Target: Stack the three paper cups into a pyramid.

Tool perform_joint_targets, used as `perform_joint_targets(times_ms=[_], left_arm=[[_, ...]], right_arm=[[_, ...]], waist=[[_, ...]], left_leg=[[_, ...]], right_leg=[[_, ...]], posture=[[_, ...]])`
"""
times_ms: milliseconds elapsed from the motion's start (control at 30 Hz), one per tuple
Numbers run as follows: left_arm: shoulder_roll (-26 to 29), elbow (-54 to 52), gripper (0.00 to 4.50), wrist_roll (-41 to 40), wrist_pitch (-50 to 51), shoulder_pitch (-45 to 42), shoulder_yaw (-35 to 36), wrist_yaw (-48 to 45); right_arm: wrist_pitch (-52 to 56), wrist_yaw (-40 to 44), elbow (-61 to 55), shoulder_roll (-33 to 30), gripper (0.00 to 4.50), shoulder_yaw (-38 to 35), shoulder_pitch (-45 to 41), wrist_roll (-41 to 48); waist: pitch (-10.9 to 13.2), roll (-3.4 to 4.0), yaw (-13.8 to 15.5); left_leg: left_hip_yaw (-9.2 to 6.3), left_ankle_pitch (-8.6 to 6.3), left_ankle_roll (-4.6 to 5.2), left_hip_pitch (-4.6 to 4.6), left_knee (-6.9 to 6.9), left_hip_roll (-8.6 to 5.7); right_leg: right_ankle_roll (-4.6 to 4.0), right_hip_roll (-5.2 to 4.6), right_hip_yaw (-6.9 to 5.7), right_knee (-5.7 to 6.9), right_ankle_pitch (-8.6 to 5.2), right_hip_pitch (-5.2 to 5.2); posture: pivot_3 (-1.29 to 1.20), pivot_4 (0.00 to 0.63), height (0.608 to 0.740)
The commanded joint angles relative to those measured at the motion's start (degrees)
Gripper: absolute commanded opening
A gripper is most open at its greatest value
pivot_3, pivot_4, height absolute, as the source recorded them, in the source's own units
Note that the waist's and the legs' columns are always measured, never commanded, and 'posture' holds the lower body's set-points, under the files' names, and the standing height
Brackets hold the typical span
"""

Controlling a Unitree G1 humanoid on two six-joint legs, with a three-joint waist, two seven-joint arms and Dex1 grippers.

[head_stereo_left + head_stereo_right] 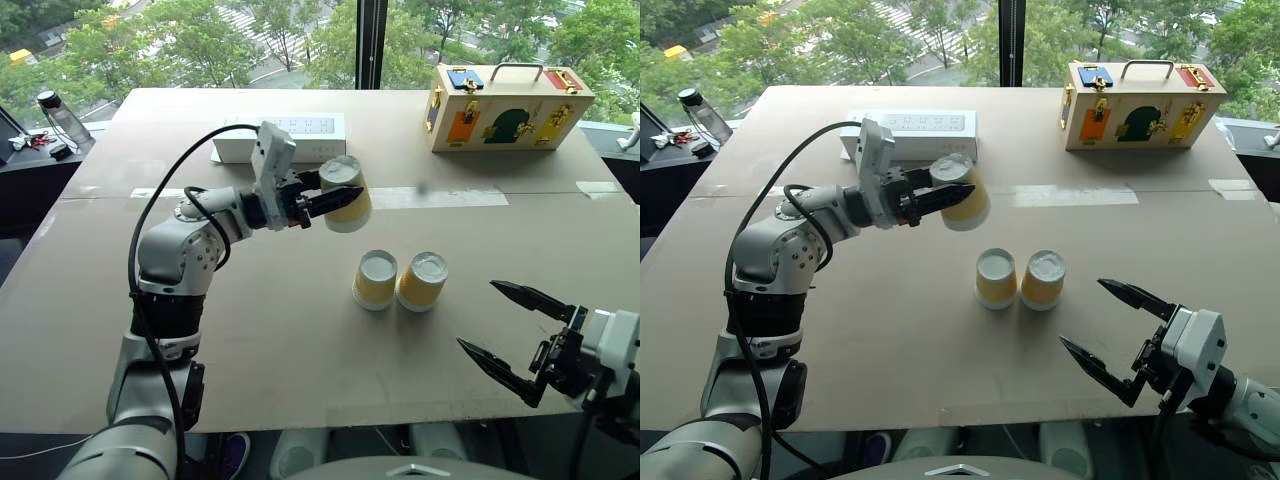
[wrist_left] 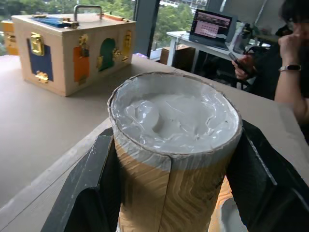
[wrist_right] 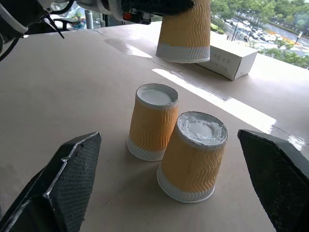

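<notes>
Yellow-tan paper makes up all three cups, and each one is upside down with its white base on top. Two of them, the left base cup [image 1: 375,278] and the right base cup [image 1: 422,281], stand side by side and touching near the middle of the table [image 1: 300,380]. The left gripper [image 1: 335,202] is squeezed tight on the third cup [image 1: 346,193] and holds it up in the air, farther away than the pair and a little to their left. The right gripper [image 1: 522,335] waits with its fingers wide apart and nothing in them, near the robot and to the right of the pair. So the bottom row looks done, and the step in hand is carrying the top cup over. Next, the held cup likely needs to come right and nearer, until it sits above the spot where the two cups meet, then go down softly so it rests on both bases. A bump could push the bottom cups apart.
</notes>
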Motion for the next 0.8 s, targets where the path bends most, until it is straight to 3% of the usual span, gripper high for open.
perform_joint_targets(times_ms=[33, 367, 800], left_arm=[[-0.40, -1.36, 2.33, -2.01, 2.02, -2.71, -2.06, -3.65], [0.52, -1.51, 2.33, 4.29, -5.82, -3.72, -10.38, -14.11], [-3.16, 0.06, 2.33, 9.44, -10.59, -2.39, -13.42, -14.75]], right_arm=[[-2.21, -0.21, -1.66, 1.13, 4.50, -2.84, 2.72, -0.56], [-4.76, -1.33, -4.57, 5.70, 4.50, -4.81, 11.36, -2.19], [-8.81, 1.73, -0.43, 6.77, 4.50, -8.48, 14.86, -1.21]], waist=[[0.01, 0.04, -0.75], [0.02, 0.03, -0.42], [0.03, 0.04, -0.35]], left_leg=[[0.03, 0.00, 0.00, 0.06, -0.06, 0.02], [0.08, 0.00, 0.00, 0.04, -0.05, 0.06], [0.10, 0.00, 0.00, 0.04, -0.05, 0.06]], right_leg=[[0.00, 0.01, 0.04, 0.01, 0.00, 0.00], [-0.01, 0.04, 0.09, -0.01, -0.08, -0.01], [-0.07, 0.01, 0.11, -0.01, -0.24, -0.01]], posture=[[0.00, 0.150, 0.740], [0.00, 0.150, 0.740], [0.00, 0.150, 0.740]])
